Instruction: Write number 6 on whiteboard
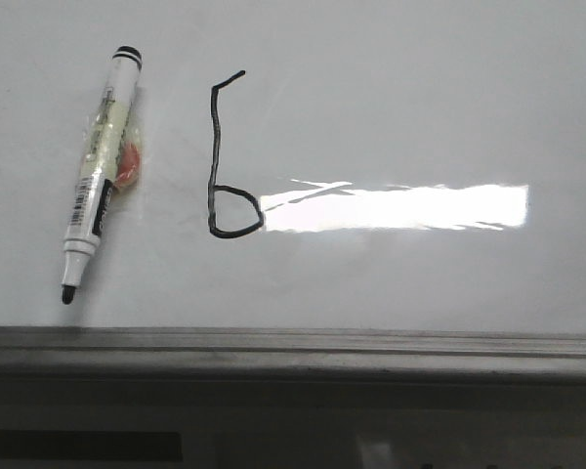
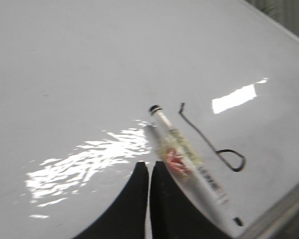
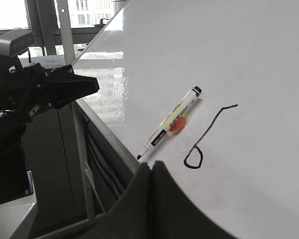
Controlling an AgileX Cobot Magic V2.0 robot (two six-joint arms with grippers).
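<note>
The number 6 (image 1: pixel 215 147) is drawn in thin black line on the whiteboard (image 1: pixel 420 98), left of a bright glare. A white marker (image 1: pixel 100 176) with a black cap end lies uncapped on the board, left of the 6. No gripper shows in the front view. In the left wrist view my left gripper (image 2: pixel 148 167) is shut and empty, just beside the marker (image 2: pixel 189 164), with the 6 (image 2: pixel 199 132) beyond it. In the right wrist view my right gripper (image 3: pixel 152 167) is shut and empty at the board's near edge, short of the marker (image 3: pixel 172 124) and the 6 (image 3: pixel 209 127).
The board's grey metal frame edge (image 1: pixel 293 347) runs along the front. In the right wrist view the left arm (image 3: pixel 55 87) hangs off the board's edge, over dark cabinet space, with windows behind.
</note>
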